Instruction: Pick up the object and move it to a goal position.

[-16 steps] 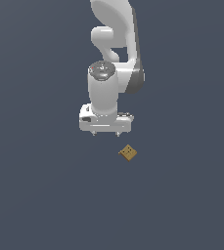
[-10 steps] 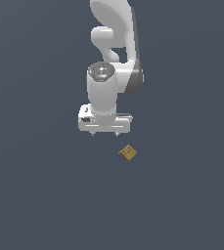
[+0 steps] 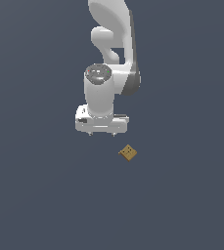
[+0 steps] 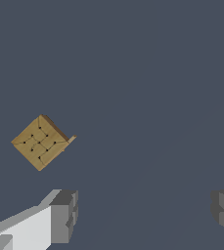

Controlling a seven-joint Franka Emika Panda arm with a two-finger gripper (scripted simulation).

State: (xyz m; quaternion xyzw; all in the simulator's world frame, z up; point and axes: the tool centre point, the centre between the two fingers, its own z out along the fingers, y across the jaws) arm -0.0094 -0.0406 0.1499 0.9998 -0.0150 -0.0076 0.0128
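Observation:
The object is a tiny tan-brown flat square block with dark dots on top, lying on the dark grey floor. It also shows in the wrist view, turned diagonally. My white gripper hangs above the floor, up and to the exterior view's left of the block, apart from it. In the wrist view the gripper is open and empty, with its two grey fingertips far apart. The block lies off to the side of one fingertip, not between the jaws.
The floor is a plain dark grey surface all around. The white arm rises behind the gripper toward the top of the exterior view.
The gripper has shifted slightly down and toward the exterior view's left. The block has not moved.

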